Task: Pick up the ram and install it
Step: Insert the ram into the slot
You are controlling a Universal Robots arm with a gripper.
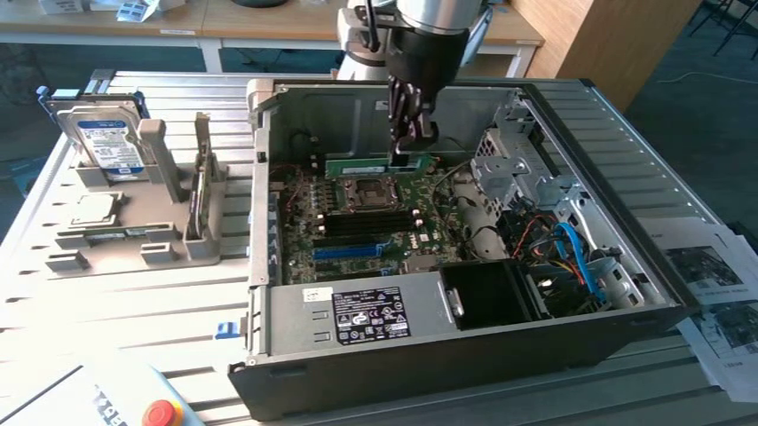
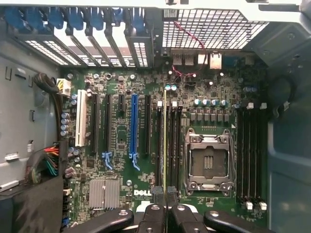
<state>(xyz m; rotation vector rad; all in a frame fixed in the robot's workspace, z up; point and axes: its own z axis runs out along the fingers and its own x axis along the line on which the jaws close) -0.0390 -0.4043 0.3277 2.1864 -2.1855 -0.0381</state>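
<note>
A: Item one, the tool (image 1: 411, 158)?
B: Black, hanging from the arm at the upper middle of the exterior view, lowered into the open case. Clenched on the ram (image 1: 361, 166).

A: And in the wrist view?
B: The tool (image 2: 165, 195) has its dark fingers (image 2: 154, 213) pressed to either side of the ram (image 2: 164, 145), which is seen edge-on as a thin line.

A: Item two, location of the ram?
B: A green strip held level over the memory slots between the CPU socket (image 1: 367, 191) and the blue slot. In the wrist view it lines up with the black memory slots (image 2: 174, 145) beside the CPU socket (image 2: 208, 162). Whether it touches a slot, I cannot tell.

A: Nearby board parts?
B: One blue slot (image 2: 134, 124), apart from the ram among black slots.

A: The enclosure?
B: A computer case (image 1: 474, 355) lying open, with the labelled power supply (image 1: 355, 315) at the lower middle.

A: Outside it?
B: The slatted bench (image 1: 119, 311). At the exterior view's left stands a grey holder (image 1: 177, 231) carrying a hard drive (image 1: 106, 142). Printed papers (image 1: 722, 293) lie at the right edge.
</note>
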